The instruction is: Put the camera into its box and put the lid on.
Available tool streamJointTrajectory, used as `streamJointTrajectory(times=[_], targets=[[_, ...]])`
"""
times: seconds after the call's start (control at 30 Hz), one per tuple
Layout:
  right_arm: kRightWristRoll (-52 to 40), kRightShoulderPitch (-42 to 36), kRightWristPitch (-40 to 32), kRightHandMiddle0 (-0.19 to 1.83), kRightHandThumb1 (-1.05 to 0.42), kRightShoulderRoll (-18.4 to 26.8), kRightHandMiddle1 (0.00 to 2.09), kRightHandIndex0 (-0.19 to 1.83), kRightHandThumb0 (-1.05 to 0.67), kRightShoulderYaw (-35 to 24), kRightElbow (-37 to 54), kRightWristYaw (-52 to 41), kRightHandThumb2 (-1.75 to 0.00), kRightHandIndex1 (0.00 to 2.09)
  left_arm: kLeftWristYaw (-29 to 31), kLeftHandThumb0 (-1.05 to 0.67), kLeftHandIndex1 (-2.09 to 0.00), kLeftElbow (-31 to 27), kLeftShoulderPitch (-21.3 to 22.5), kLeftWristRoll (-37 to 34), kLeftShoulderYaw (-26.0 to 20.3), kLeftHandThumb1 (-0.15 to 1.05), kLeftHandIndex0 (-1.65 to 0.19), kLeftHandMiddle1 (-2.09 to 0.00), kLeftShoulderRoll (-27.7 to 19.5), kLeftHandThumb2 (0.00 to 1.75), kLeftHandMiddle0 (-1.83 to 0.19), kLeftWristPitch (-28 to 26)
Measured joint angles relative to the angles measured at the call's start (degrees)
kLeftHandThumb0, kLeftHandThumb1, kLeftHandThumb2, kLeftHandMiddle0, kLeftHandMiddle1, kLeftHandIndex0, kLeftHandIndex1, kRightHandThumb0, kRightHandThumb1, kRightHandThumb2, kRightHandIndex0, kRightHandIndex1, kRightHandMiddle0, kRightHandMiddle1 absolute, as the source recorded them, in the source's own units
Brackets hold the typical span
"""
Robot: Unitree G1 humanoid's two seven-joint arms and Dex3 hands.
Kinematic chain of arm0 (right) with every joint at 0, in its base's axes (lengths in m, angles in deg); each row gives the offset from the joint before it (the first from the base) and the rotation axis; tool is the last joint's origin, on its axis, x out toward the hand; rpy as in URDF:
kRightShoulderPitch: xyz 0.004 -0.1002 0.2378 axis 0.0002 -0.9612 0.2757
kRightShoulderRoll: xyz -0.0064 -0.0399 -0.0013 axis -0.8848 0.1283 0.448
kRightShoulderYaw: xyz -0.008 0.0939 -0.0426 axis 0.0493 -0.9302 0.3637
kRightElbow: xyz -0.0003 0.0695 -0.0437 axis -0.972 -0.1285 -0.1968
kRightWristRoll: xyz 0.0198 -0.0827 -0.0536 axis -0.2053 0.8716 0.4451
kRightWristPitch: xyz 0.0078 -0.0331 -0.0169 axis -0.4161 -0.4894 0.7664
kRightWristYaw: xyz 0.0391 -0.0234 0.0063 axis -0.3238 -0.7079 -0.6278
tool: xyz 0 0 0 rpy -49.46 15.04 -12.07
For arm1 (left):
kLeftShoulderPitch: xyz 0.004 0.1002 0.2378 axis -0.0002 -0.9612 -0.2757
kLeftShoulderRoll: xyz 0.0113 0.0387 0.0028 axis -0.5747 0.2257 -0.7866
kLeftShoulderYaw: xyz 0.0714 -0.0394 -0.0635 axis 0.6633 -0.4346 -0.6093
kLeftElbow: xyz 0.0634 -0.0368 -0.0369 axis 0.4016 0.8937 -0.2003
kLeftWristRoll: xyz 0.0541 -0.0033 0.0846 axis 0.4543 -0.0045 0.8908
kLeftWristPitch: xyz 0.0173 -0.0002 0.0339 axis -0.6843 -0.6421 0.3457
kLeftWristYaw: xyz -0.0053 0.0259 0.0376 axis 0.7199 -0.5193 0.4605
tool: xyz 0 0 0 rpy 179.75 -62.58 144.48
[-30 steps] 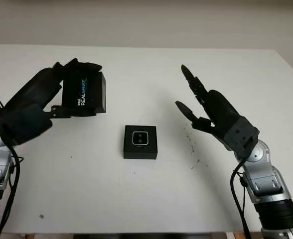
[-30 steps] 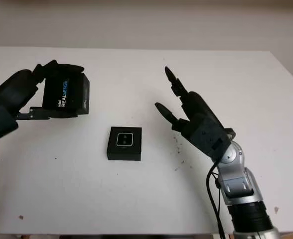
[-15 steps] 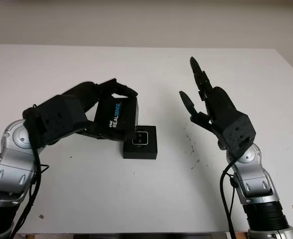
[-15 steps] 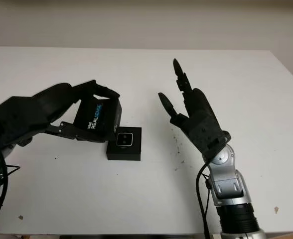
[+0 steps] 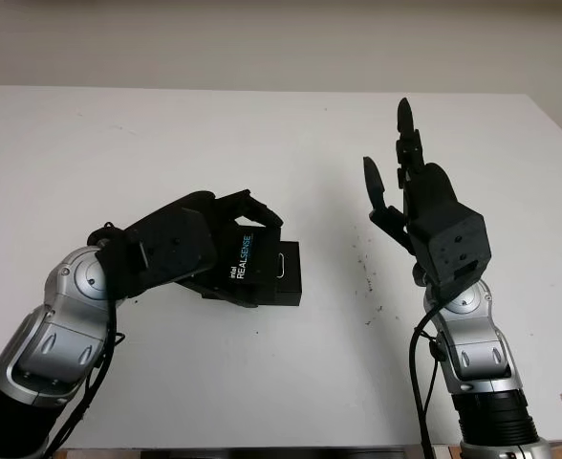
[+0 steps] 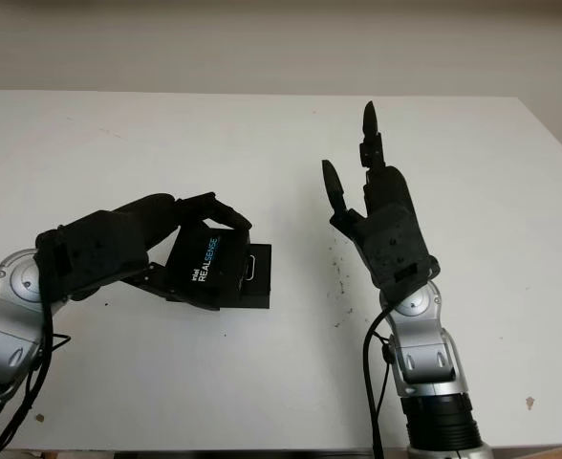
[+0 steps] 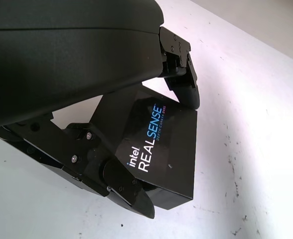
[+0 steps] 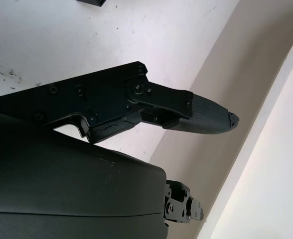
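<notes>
- White table point(image 5: 262, 402) carries everything; the work sits near its middle, a little toward the front edge, with a scatter of dark specks point(image 5: 365, 273) just to the right of it.
- My left hand point(image 5: 181, 249) reaches in from the front-left corner and is closed around the RealSense lid point(image 5: 248, 271), one finger point(image 7: 184, 87) hooked over its far edge and another point(image 7: 131, 194) under its near edge.
- My right hand point(image 5: 424, 215) is raised above the table's right half, well apart from the box, open and holding nothing. It is the farther hand, so I judge this move belongs to the left one.
- That lid is tilted, its printed face turned up and toward me, its right edge over the box base point(image 5: 289, 277) and its left edge higher.
- The black base lies flat on the table, partly under the lid; its right portion sticks out past the lid's edge.
- A pale rounded shape, probably the camera point(image 5: 279, 265), peeks out in the base beside the lid's edge, so I take it as already seated.
- What the coming move turns on, as I read it: the base lies right of and below my left hand, and the lid sits too far left and slanted. It needs to shift right and level out until its edges line up with the base, then press down. A skewed descent could catch a corner or push the base along the table.
</notes>
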Motion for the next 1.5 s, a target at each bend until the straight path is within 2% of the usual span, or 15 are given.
streamJointTrajectory(times=[0.13, 0.33, 0.47, 0.67, 0.93, 1.5], targets=[[0.8, -0.2, 1.5, -0.15, -1.05, 0.0, 0.05, -0.14, -0.75, 0.3, -0.2, 0.8, -0.66, 0.05, -0.2, -0.16, -1.49, 2.4, 0.0, 0.0, 0.1, 1.05, -0.17, -1.67, 1.6, 0.07, -0.29, 3.1], [1.9, -0.7, 3.2, -0.14, -1.05, -0.1, 0.06, -0.13, -0.74, 0.5, -1.2, 1.9, -0.65, 0.06, -1.2, -0.17, -1.53, 5.5, 0.1, 0.1, 0.1, 1.04, -0.18, -1.74, 3.1, 0.06, -0.37, 6.1], [2.2, -1.0, 4.5, -0.13, -1.05, -0.3, 0.06, -0.13, -0.74, 0.7, -1.4, 2.8, -0.65, 0.06, -1.8, -0.17, -1.51, 6.2, 0.1, 0.1, 0.0, 1.04, -0.17, -1.69, 3.7, 0.05, -0.36, 7.6], [2.2, -1.4, 4.7, -0.14, -1.05, -0.7, 0.06, -0.13, -0.76, 0.8, -1.5, 3.1, -0.65, 0.06, -2.1, -0.15, -1.45, 6.7, 0.2, 1.0, -0.1, 1.04, -0.17, -1.58, 3.9, 0.06, -0.34, 7.7], [2.5, -1.7, 5.8, -0.14, -1.05, -1.1, 0.05, -0.13, -0.76, 0.9, -2.5, 3.7, -0.66, 0.05, -2.7, -0.15, -1.41, 7.3, 1.1, 1.9, -0.3, 1.03, -0.18, -1.55, 4.6, 0.05, -0.34, 7.7], [2.5, -1.7, 5.8, -0.15, -1.05, -2.1, 0.05, -0.14, -0.76, 1.2, -2.5, 3.9, -0.66, 0.05, -4.1, -0.13, -1.45, 7.1, 1.3, 4.2, -0.2, 1.03, -0.2, -1.65, 7.1, 0.05, -0.38, 6.1]])
